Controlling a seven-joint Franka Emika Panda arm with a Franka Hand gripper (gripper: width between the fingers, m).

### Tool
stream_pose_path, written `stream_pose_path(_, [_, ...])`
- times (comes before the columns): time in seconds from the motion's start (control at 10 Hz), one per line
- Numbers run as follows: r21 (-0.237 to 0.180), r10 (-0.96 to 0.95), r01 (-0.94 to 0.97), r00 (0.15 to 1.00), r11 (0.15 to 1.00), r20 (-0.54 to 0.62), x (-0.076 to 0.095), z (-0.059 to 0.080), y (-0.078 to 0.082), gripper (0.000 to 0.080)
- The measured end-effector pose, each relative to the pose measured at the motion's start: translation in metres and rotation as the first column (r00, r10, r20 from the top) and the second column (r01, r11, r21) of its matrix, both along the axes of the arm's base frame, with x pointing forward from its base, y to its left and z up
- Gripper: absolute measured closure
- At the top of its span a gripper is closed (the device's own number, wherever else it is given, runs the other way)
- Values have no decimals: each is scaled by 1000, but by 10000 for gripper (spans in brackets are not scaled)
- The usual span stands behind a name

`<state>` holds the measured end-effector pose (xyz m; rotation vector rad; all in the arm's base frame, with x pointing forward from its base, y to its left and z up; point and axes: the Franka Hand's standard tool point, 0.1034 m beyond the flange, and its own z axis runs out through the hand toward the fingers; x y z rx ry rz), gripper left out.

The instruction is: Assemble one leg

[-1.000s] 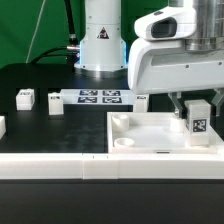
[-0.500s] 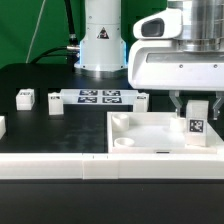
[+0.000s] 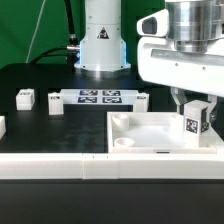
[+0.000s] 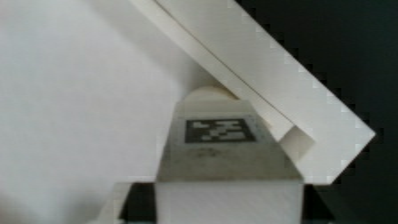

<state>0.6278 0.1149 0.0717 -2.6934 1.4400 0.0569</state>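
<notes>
My gripper (image 3: pixel 194 103) is shut on a white leg (image 3: pixel 195 119) with a black-and-white tag on its side. It holds the leg upright over the near right corner of the large white tray-like part (image 3: pixel 150 125), at the exterior view's right. In the wrist view the leg (image 4: pixel 222 140) runs from between my fingers down to the tray's floor, right beside the raised rim (image 4: pixel 267 70) at the corner. The leg now stands slightly turned.
The marker board (image 3: pixel 98 97) lies behind the tray. Two small white legs (image 3: pixel 24 97) (image 3: pixel 56 103) stand at the exterior view's left, another (image 3: pixel 142 99) by the board's right end. A white piece (image 3: pixel 2 126) sits at the left edge. A white bar (image 3: pixel 60 165) runs along the front.
The wrist has rotated, and the held leg has turned with it at the tray's near right corner, its tag now facing more sideways. The other parts have not moved.
</notes>
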Motion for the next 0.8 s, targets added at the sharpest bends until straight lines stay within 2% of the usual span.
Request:
stream_pose_path(0.2, [6,-178,178,984,984,-15,0,0,0,509])
stream_pose_path(0.5, [-4,-496,496,868,868,-31,0,0,2,509])
stream_pose_path(0.7, [-7,-619,619,784,785,-43,0,0,2,509])
stream_pose_path(0.8, [-2,-638,639,768,769,-50,1,0,2,509])
